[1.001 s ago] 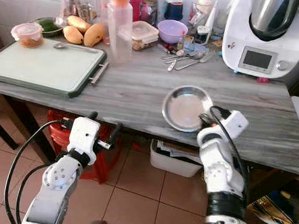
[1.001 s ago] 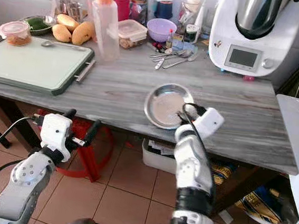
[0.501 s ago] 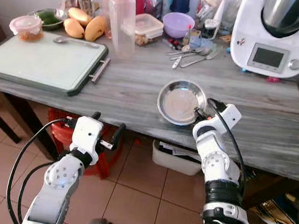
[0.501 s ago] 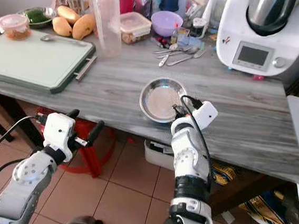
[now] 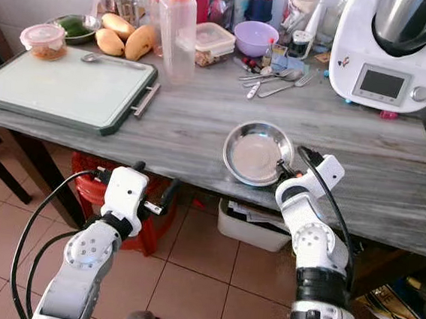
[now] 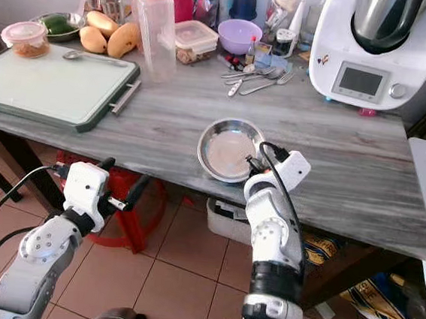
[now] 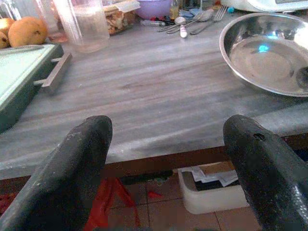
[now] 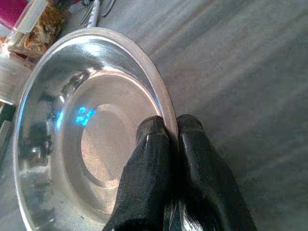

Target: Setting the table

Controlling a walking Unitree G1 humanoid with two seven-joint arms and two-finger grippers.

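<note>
Pinching the steel plate (image 8: 72,139) rim, the right pincer (image 8: 166,132) closes tight.

The plate (image 5: 257,153) is shiny polished metal; the tabletop (image 5: 186,123) is matt grey wood grain; the right pincer (image 8: 166,139) fingers look matt black.

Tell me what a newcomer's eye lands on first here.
First, the shiny steel plate near the front edge of the grey table, its rim pinched by the right gripper. Next, the big white kitchen machine at the table's back right, then the left gripper, open, held low before the table's edge.
</note>
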